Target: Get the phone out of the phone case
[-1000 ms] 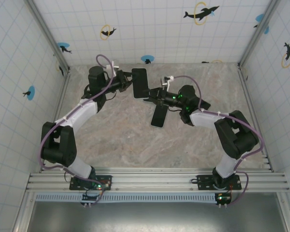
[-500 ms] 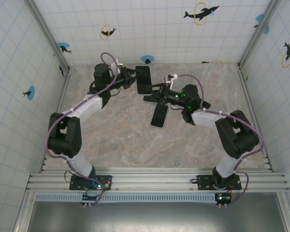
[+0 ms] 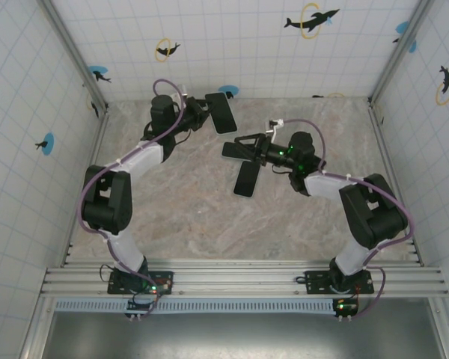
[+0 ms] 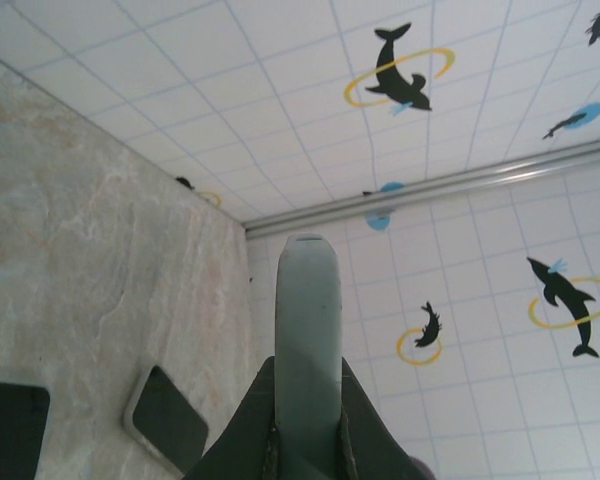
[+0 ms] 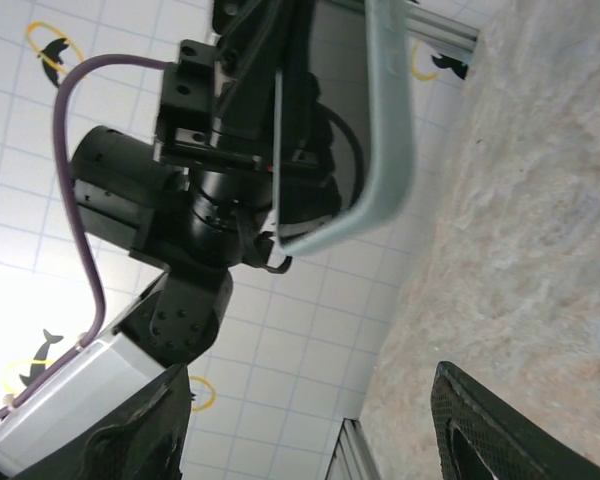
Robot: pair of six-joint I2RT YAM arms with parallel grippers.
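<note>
The phone (image 3: 246, 178) lies flat and dark on the table (image 3: 187, 217), about at its middle and a little toward the far edge, with nothing gripping it. The case (image 3: 223, 112) is up off the table near the far edge, left of centre, clamped in the left gripper (image 3: 203, 117). From the left wrist the case (image 4: 308, 310) shows edge-on, a pale grey-green strip standing up out of the closed gripper (image 4: 308, 425). The right wrist view shows its pale rim (image 5: 385, 120) around a dark face; I can't tell from here whether anything sits in it. The right gripper (image 3: 243, 147) hangs between case and phone, near both. Its fingers (image 5: 130, 440) are spread wide with nothing between them.
</note>
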